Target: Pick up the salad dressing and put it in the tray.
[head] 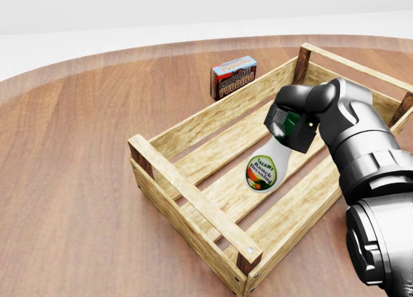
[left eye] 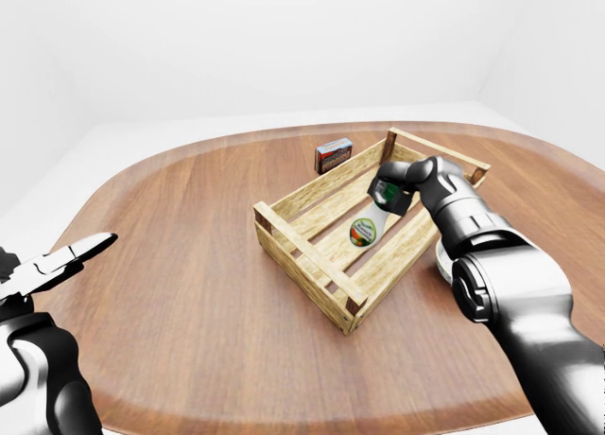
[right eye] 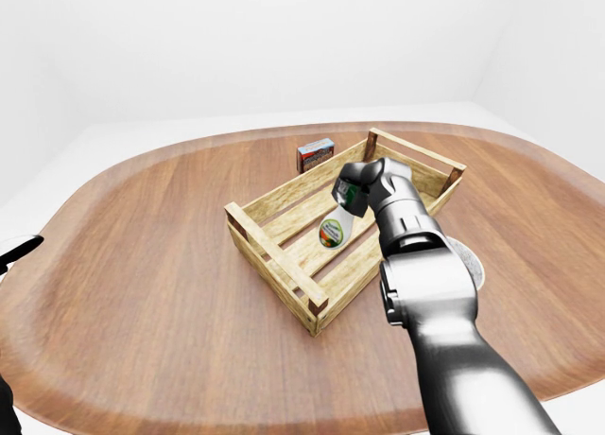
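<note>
The salad dressing [head: 264, 168] is a white bottle with a green cap and a ranch label. My right hand [head: 293, 126] is shut round its cap end and holds it tilted, base down, inside the wooden slatted tray [head: 193, 126], over the tray's middle slats. I cannot tell whether the base touches the slats. My left hand [left eye: 66, 260] is open and empty at the lower left of the left-eye view, far from the tray.
A chocolate pudding box [head: 233, 76] stands on the round wooden table [left eye: 189, 293] just beyond the tray's upper left side. A white round container [right eye: 468, 265] sits right of the tray, partly hidden by my right arm.
</note>
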